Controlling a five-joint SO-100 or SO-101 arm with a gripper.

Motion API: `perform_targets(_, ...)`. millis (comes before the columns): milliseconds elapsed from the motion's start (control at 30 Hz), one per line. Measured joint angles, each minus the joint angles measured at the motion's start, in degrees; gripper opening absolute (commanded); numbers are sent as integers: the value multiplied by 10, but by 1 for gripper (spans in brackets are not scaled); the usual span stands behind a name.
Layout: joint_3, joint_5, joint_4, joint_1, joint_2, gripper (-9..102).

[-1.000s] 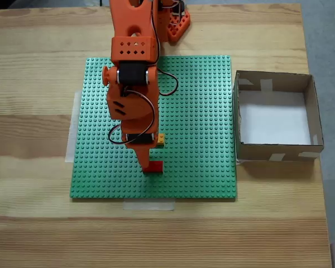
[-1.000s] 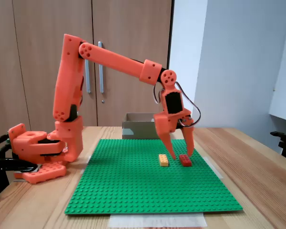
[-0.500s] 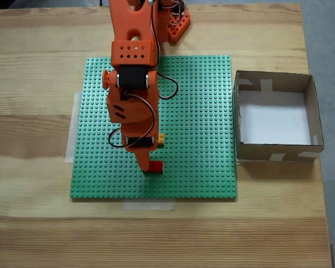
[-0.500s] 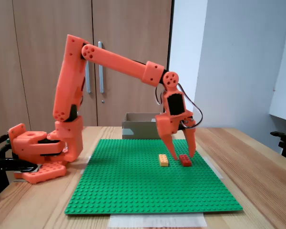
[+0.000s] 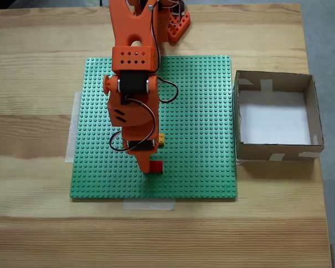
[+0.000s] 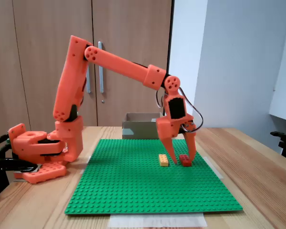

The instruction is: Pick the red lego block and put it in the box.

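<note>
- Arm reaches out over the green baseplate, wrist bent straight down.
- Jaws spread apart, straddling the red block, tips low beside it.
- Red block sits on the baseplate, just beside the yellow brick.
- Box is beside the baseplate.

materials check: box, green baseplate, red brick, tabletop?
The box: brown corrugated-looking cardboard, matte, pale tape patches, white floor.
The green baseplate: likely moulded plastic, regular stud grid, low sheen.
The red lego block: smooth plastic, by its look.
The table: light wood or wood-look laminate; visible grain, can't tell which.
</note>
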Motion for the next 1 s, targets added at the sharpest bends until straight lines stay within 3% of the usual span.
perform_targets(1000, 1, 0, -29, 6, -6, 15)
